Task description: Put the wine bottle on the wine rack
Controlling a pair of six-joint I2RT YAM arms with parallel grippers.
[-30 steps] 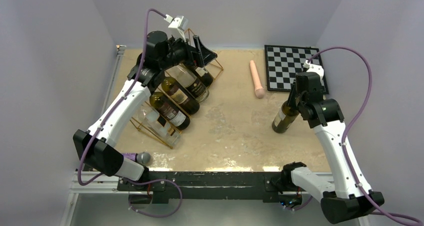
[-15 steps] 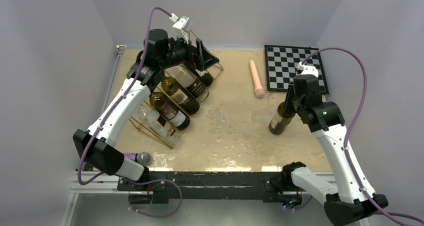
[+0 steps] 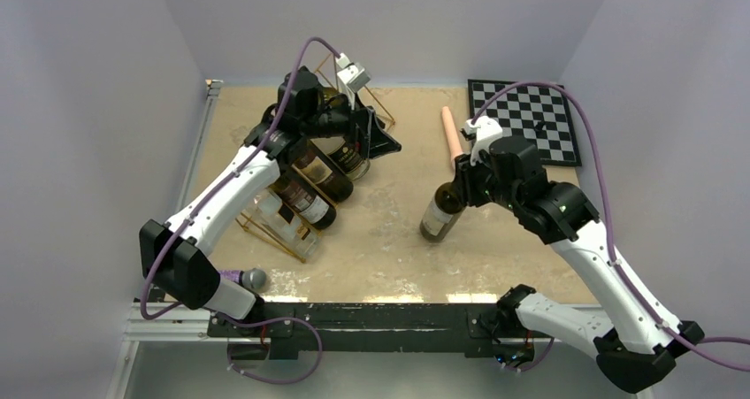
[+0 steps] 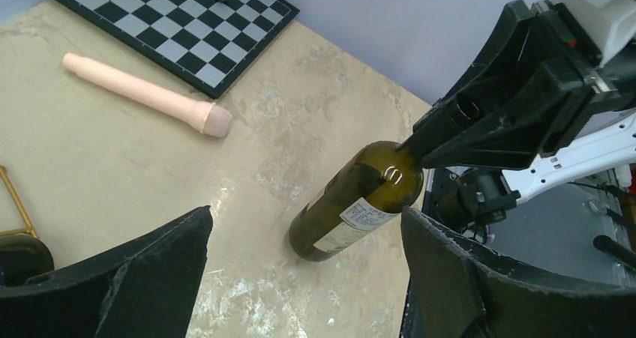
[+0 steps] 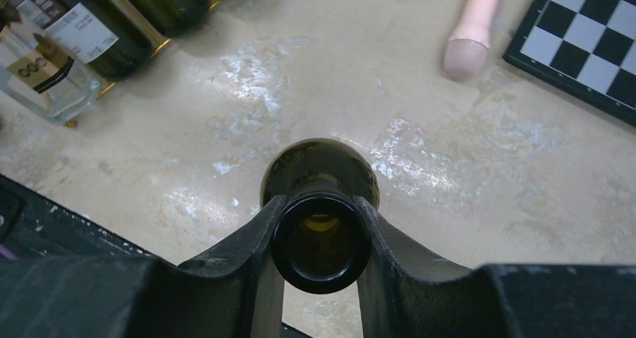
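Right pincer [image 5: 321,237] clamped on the neck of the wine bottle [image 3: 440,213], which is tilted at mid-table. Wine rack [image 3: 265,231] at its nine o'clock. Left pincer [image 4: 306,214] wide open, empty. Risk: the neck-only grip may let the bottle swing, slip, or strike racked bottles.

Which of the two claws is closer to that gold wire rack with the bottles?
Left. The left claw is open over the far end of the wine rack; the right claw is off to the side, clear of the rack, shut on the neck of a wine bottle.

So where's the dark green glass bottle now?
Top view, mid-table: bottle, neck in the right gripper, right of the gold wire rack, near the pink cylinder.
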